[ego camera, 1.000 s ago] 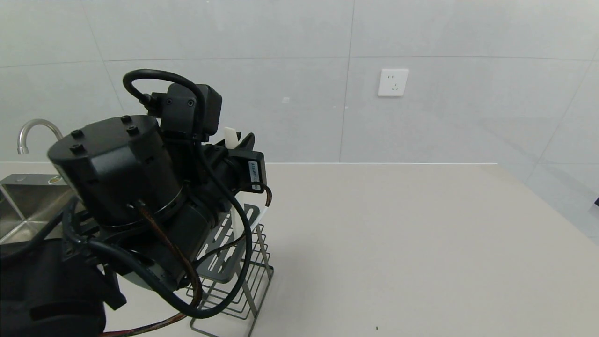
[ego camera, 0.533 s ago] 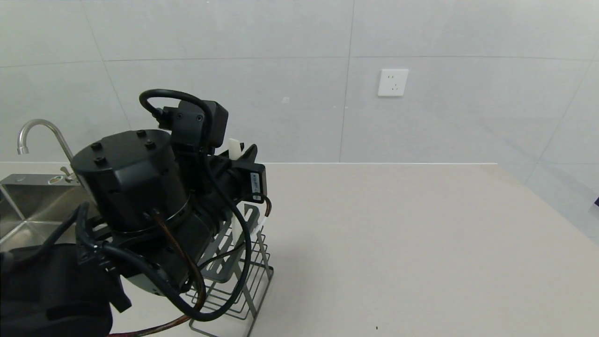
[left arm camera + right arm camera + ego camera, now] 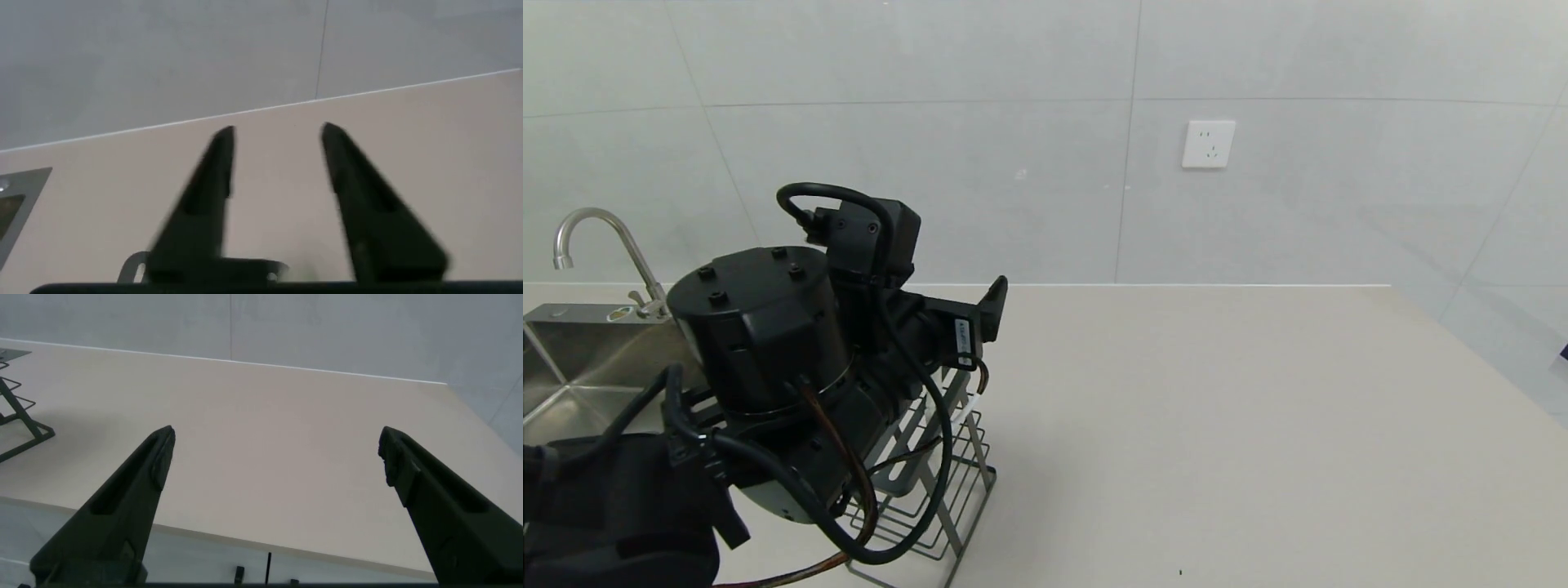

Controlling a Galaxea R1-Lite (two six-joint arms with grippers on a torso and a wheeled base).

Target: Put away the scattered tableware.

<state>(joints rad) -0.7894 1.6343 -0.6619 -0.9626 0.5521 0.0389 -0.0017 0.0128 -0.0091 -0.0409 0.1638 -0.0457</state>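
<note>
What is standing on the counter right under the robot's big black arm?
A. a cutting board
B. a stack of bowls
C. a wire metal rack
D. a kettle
C: a wire metal rack stands on the beige counter just below the arm.

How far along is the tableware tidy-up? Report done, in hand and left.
Done: a white piece, mostly hidden by the arm, appears to sit in the wire rack beside the sink. In hand: nothing; the left gripper is open and empty above the rack, the right gripper open over the countertop. Left: cannot tell from these views.
</note>
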